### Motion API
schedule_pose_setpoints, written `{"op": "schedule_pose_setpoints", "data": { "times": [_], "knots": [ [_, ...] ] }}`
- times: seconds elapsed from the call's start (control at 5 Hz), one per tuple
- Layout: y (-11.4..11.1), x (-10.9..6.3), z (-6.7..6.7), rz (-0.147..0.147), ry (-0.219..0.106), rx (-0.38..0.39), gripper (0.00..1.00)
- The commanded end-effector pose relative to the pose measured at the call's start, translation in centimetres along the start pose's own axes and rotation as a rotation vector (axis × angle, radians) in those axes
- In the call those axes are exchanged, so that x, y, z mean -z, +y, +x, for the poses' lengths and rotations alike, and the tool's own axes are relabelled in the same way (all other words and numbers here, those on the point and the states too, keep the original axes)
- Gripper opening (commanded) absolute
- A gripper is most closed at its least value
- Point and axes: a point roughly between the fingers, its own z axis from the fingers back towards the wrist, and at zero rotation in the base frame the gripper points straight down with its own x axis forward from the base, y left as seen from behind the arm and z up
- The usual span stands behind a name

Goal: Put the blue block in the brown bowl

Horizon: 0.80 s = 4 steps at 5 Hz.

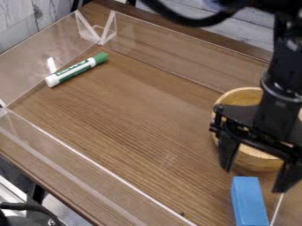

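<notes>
The blue block (246, 200) lies flat on the wooden table near the front right corner. My gripper (259, 166) hangs just above and behind it, pointing down, jaws open and empty; one fingertip (229, 162) stands left of the block's far end, the other near the right wall. The brown bowl (250, 125) sits right behind the gripper, largely covered by the arm, with only its left rim and part of its front wall showing.
A green-and-white marker (77, 69) lies at the back left. Clear acrylic walls (35, 141) ring the tabletop, with a low wall close to the block on the right and front.
</notes>
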Motion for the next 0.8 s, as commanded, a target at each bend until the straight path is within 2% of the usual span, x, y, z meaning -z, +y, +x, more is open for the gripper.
{"op": "schedule_pose_setpoints", "data": {
  "times": [0.0, 0.4, 0.6],
  "knots": [
    [-0.7, -0.3, 0.2, -0.043, -0.054, -0.001, 1.0],
    [-0.8, 1.1, 0.0, -0.054, -0.058, -0.013, 1.0],
    [-0.8, 1.7, -0.1, -0.07, -0.06, -0.015, 1.0]
  ]
}}
